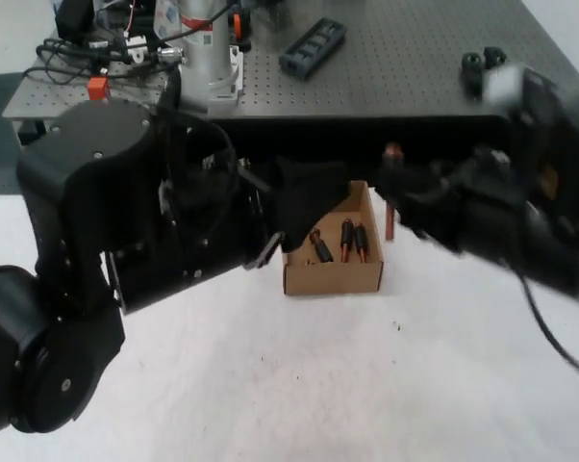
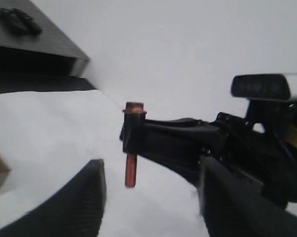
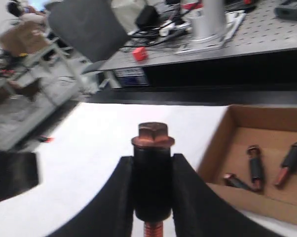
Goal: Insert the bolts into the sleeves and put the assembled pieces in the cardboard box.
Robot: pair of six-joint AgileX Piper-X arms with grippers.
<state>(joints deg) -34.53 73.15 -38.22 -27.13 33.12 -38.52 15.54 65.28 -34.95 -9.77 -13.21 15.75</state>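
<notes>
Over the white bench in the high view, I see my right gripper (image 1: 397, 200) pinching the copper hex-head bolt (image 1: 390, 223), long axis upright, just beside the open brown cardboard box (image 1: 333, 277). The box lies toward the left arm's side.

In the left wrist view, my left gripper (image 2: 152, 167) looks spread and empty, though its fingers are partly cropped.

In the right wrist view, the black cylindrical sleeve (image 3: 152, 182) is clamped around the bolt. The box is close alongside, with four finished bolt-and-sleeve pieces (image 3: 255, 167) inside.
</notes>
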